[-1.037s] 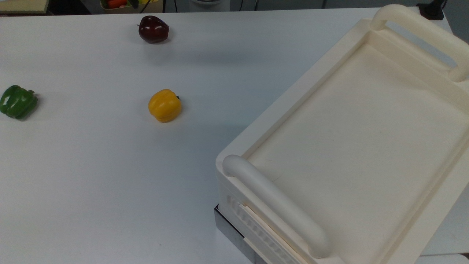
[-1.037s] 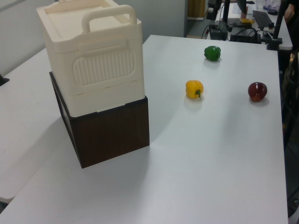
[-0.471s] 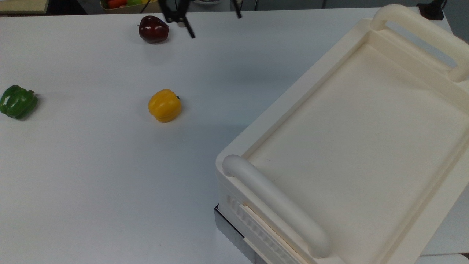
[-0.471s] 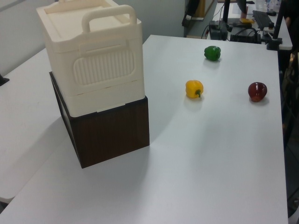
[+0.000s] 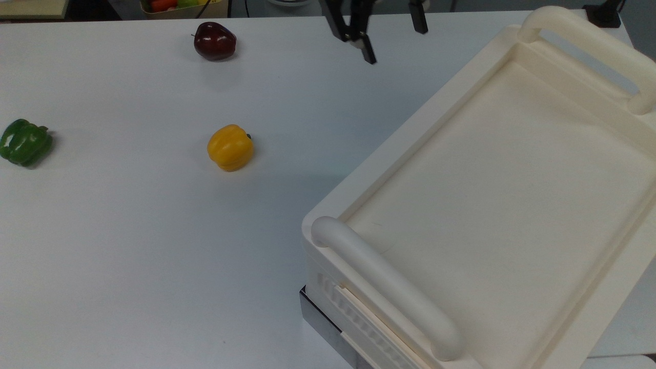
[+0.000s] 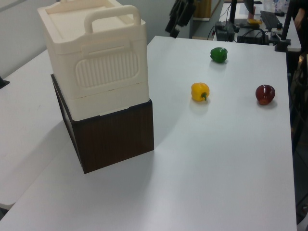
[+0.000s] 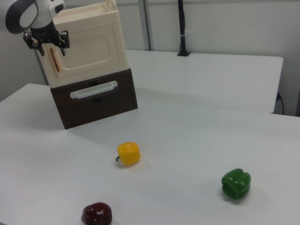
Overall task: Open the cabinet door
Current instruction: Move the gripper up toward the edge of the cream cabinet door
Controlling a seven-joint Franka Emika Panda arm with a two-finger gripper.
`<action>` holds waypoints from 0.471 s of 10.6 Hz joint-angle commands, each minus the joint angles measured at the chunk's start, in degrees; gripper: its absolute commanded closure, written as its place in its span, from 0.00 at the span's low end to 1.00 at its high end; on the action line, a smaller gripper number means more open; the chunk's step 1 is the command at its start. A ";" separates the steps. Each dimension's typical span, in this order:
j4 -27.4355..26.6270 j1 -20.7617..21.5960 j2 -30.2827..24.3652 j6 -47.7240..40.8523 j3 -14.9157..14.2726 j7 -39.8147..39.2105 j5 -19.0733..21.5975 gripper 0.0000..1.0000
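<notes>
We see the end effector (image 7: pixel 46 43), fingers spread wide, beside the copper handle (image 7: pixel 56 57) of the cabinet door (image 7: pixel 89 49), not yet opened

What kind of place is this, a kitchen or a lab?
Probably a robotics lab: a robot gripper hangs near a small cream cabinet on a white table, with a yellow pepper set out like a prop.

1. The arm (image 5: pixel 353 15) is cut off by the upper edge in the top view, with just dark fingers (image 5: pixel 368 51) inside.
2. The cabinet (image 5: pixel 492 205) runs out past the top view's right and lower edges.
3. In the right view, the gripper (image 7: pixel 46 44) covers part of the cabinet door (image 7: pixel 89 51) near its handle (image 7: pixel 56 58).
</notes>
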 commanded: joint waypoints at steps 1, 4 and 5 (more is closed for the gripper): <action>-0.24 4.80 3.09 10.55 -0.87 -3.64 -3.15 0.35; -0.16 4.99 6.17 13.48 -0.87 -3.90 -5.10 0.53; -0.16 5.34 6.87 14.62 -0.87 -3.90 -5.10 0.53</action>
